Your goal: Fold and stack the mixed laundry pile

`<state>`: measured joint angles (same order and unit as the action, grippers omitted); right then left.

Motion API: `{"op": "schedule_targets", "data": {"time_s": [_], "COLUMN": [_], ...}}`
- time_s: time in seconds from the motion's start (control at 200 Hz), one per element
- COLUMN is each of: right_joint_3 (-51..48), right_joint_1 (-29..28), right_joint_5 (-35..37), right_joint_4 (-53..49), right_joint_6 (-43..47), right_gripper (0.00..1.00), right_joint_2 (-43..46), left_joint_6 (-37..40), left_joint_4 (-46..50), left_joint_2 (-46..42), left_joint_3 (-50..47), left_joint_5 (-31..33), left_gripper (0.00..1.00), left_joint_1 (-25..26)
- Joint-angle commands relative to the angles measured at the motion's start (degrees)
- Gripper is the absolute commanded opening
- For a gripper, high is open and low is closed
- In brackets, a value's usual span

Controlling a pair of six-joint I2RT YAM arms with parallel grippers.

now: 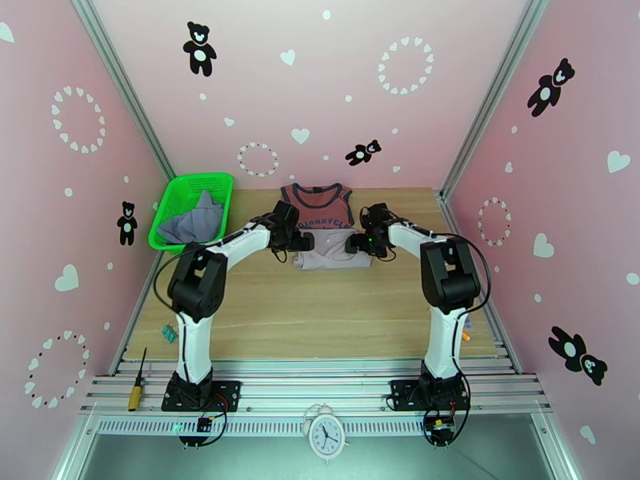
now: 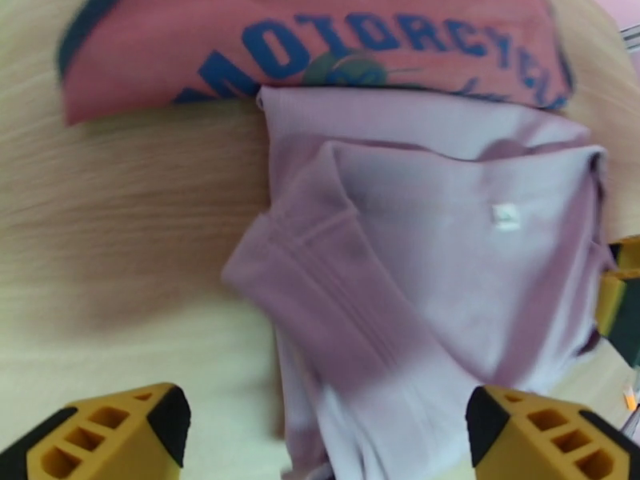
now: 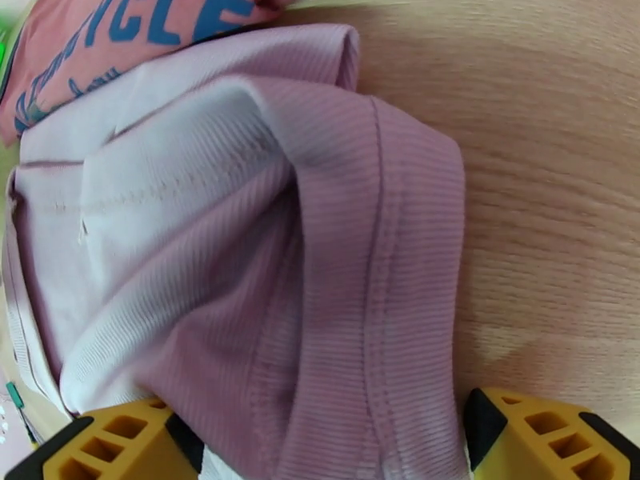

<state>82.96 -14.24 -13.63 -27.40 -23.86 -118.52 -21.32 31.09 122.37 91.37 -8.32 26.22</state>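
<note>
Near the far edge of the table [image 1: 320, 314], midway along, the pale mauve piece [image 1: 332, 256] lies half folded, touching the hem of the brick-red tank top [image 1: 318, 208]. The left gripper [image 1: 302, 242] and right gripper [image 1: 354, 243] flank it, jaws open wide over its side folds. A grey shirt [image 1: 194, 222] sits in the green basket [image 1: 172, 198] at the far-left corner.

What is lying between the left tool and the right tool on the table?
The folded pale mauve piece lies between the left tool and the right tool, seen in the top view.
</note>
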Motion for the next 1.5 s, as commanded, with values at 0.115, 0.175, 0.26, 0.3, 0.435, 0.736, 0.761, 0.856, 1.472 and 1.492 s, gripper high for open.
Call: {"op": "schedule_targets", "data": {"time_s": [0.115,0.175,0.26,0.3,0.435,0.736,0.761,0.856,1.472,1.492], "right_joint_3": [1.4,1.2,0.7,0.4,-1.3,-5.6,-5.7,-5.4,24.9,26.6], "right_joint_1": [-3.1,-3.7,-4.4,-4.6,-4.9,-4.8,-4.9,-4.8,-5.0,-5.0], "right_joint_5": [-2.6,-3.6,-4.5,-4.8,-5.1,-4.7,-4.6,-4.3,-2.8,-2.7], "right_joint_4": [1.5,2.1,2.9,3.1,3.8,2.9,2.6,0.9,-8.5,-8.4], "right_joint_6": [-3.4,-4.1,-4.8,-5.2,-5.8,-4.8,-4.6,-3.8,7.3,7.6], "right_gripper": [0.74,0.66,0.54,0.50,0.35,0.00,0.00,0.00,0.00,0.00], "right_joint_2": [-4.7,-5.0,-5.2,-5.1,-4.2,1.7,2.4,5.7,0.3,-1.3], "left_joint_6": [-1.0,-1.6,-2.9,-3.6,-6.0,-8.9,-8.7,-7.3,4.0,4.5], "left_joint_4": [0.4,-0.7,-3.0,-3.9,-7.0,-10.3,-9.9,-5.9,12.4,12.8], "left_joint_2": [6.9,7.4,7.5,7.6,8.1,2.8,1.4,-4.8,-7.8,-6.2], "left_joint_3": [2.4,1.7,0.3,-0.5,-2.5,-9.7,-10.3,-11.4,17.0,19.4], "left_joint_5": [-6.0,-7.0,-8.5,-9.1,-11.1,-8.1,-7.1,-2.9,10.9,11.1], "left_gripper": [0.83,0.77,0.67,0.60,0.36,0.00,0.00,0.00,0.00,0.00], "left_joint_1": [-0.2,-0.1,0.2,0.4,1.5,2.8,2.9,2.9,-1.4,-1.8]}}
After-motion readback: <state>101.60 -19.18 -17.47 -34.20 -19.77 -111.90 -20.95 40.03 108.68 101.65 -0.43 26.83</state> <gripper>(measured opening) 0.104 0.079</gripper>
